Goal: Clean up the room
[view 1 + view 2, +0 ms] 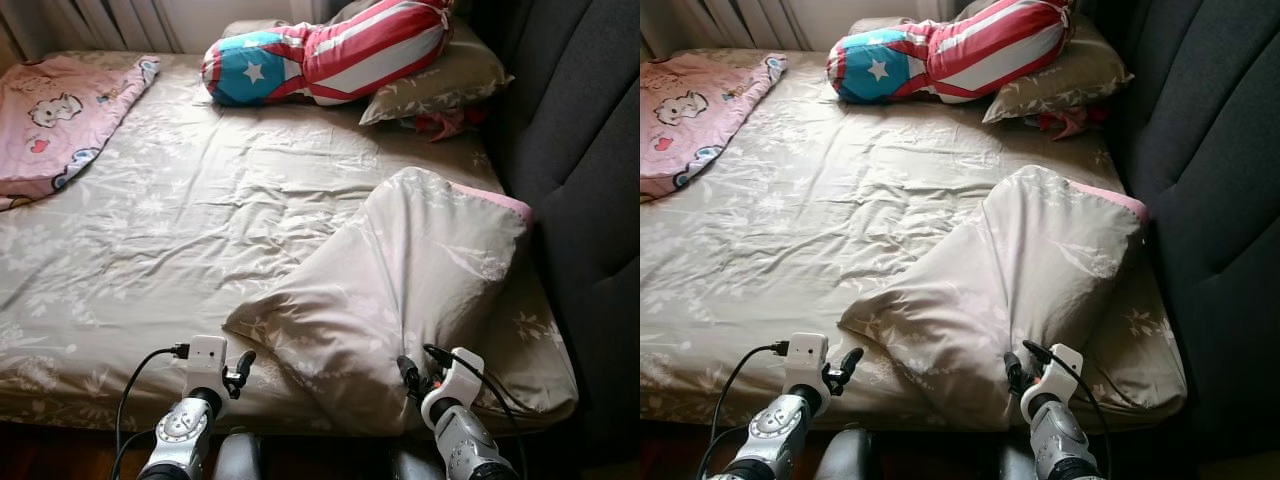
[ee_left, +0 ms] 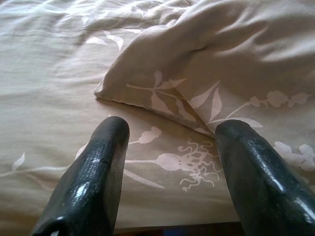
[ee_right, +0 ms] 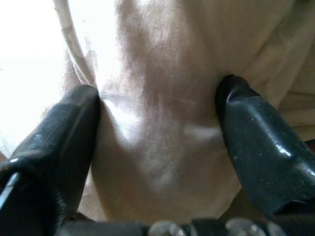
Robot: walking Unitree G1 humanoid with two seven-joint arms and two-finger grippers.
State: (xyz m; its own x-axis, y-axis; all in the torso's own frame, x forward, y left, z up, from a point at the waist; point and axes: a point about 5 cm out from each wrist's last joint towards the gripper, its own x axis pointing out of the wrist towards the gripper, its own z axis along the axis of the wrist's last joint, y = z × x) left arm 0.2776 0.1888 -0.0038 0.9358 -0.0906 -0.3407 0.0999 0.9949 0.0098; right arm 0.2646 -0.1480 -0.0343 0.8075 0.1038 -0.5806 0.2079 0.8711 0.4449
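one large beige pillow (image 1: pixel 390 290), leaf-printed, pink edge at far corner; lying askew on the near right part of the bed (image 1: pixel 170 230), long axis running diagonally from the near edge up toward the dark headboard (image 1: pixel 590 150). near lower edge overhanging toward the robot. right hand (image 3: pixel 157 123) spread wide around a fold of the pillow's fabric, fingers (image 3: pixel 64 142) touching cloth on both sides, not yet clenched. left hand (image 2: pixel 170 162) released and empty, poised over bare sheet just short of the pillow's near left corner. right arm judged nearer; pillow straight ahead of it. further back: striped star cushion (image 1: pixel 320 50) on a second pillow (image 1: pixel 440 80); pink blanket (image 1: pixel 60 110) at far left.
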